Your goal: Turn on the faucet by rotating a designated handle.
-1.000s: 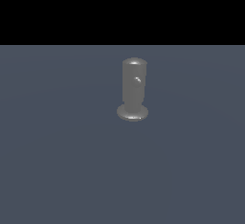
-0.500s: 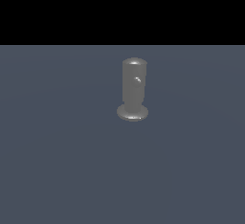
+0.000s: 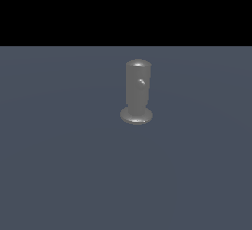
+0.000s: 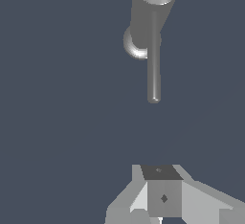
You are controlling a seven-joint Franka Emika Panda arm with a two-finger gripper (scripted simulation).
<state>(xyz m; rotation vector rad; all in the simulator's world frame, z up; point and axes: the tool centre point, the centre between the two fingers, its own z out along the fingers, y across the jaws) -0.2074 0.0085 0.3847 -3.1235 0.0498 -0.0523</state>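
faucet (image 3: 137, 94) upright on floor (image 3: 59, 165) | handle (image 4: 153, 60) projects sideways near its top

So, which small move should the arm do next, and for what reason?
Probably bring the gripper closer to the free end of the handle. In the wrist view a wide stretch of bare floor separates the two, so nothing touches the rod yet. The faucet stands upright, the rod pointing out from near its top.
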